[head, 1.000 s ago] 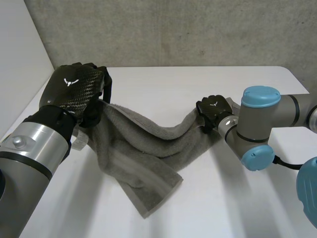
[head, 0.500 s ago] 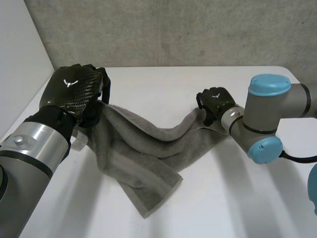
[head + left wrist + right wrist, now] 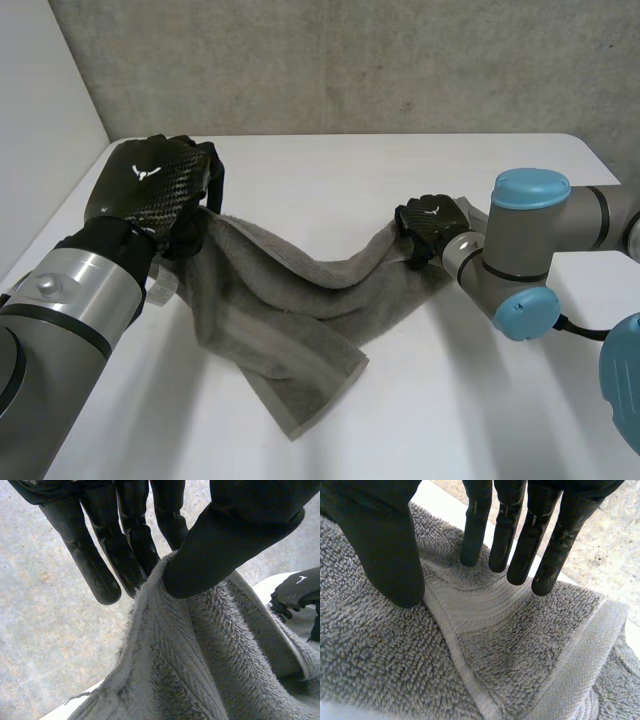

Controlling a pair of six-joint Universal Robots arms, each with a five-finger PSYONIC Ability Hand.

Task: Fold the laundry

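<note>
One end of the towel (image 3: 290,300) is being pinched, left hand (image 3: 150,185) firmly, right hand (image 3: 430,222) open over the other end, so pinching that too before pulling evenly taut is looking wisest.

Head view: high, behind the arms, facing down onto bench (image 3: 330,165) and towel (image 3: 280,300). Wrist views: close, along each palm, onto towel; left one catches right hand (image 3: 297,592).

You have the towel (image 3: 290,300) lying across the table (image 3: 330,170) between the hands: left hand (image 3: 150,185) at its left end, right hand (image 3: 432,220) at its right.
</note>
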